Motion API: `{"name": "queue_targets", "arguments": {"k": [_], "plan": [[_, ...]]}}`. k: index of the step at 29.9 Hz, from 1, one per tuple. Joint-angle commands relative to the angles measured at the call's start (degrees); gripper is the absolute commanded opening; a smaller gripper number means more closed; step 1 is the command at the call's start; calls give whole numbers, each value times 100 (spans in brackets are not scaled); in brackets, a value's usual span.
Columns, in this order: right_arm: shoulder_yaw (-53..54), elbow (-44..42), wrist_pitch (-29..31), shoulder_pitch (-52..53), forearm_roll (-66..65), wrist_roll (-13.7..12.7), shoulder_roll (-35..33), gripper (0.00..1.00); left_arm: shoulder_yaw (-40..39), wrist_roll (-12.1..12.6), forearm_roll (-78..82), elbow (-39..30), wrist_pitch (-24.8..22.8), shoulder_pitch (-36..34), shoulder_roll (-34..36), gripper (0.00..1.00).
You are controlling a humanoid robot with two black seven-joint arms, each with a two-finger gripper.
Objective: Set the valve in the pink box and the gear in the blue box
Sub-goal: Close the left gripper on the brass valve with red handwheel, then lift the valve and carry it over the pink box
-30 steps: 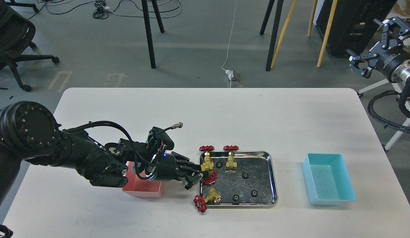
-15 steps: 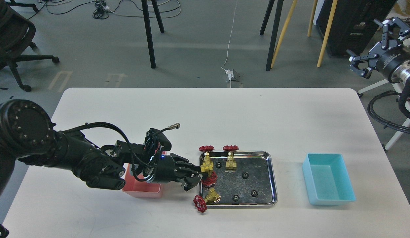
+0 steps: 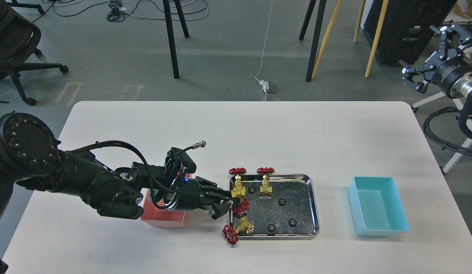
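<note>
At the left edge of the steel tray (image 3: pixel 313 205) my left gripper (image 3: pixel 225 201) reaches in low over the white table (image 3: pixel 258 133), its fingers parted around the red handwheel of a valve (image 3: pixel 240 206) that lies at that edge; whether the pads actually touch it I cannot tell. That valve is half hidden, so its long axis is unclear. Two more valves stand along the tray's far rim, stems running away from me with handwheels hanging past the rim: the far-left valve (image 3: pixel 238 182) and the far-centre valve (image 3: pixel 266 182). The near-left valve (image 3: pixel 236 229) lies tilted at the tray's near left corner, brass body on the tray, wheel off the rim toward me and left. Small black gears sit in the tray, one gear (image 3: pixel 282 201) near its middle. The pink box (image 3: pixel 163 219) is left of the tray, partly under my left arm; the blue box (image 3: pixel 378 206) stands well to its right. My right gripper (image 3: pixel 429 57) hangs beyond the table's far right corner, fingers spread wide and empty. No readable writing shows anywhere.
</note>
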Motion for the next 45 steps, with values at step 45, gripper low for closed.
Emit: {"name": "queue_targets", "arguments": {"k": [45], "plan": [[66, 9, 0, 497, 26, -9, 158, 99, -308, 0, 76, -1081, 259, -562, 996, 20]]}}
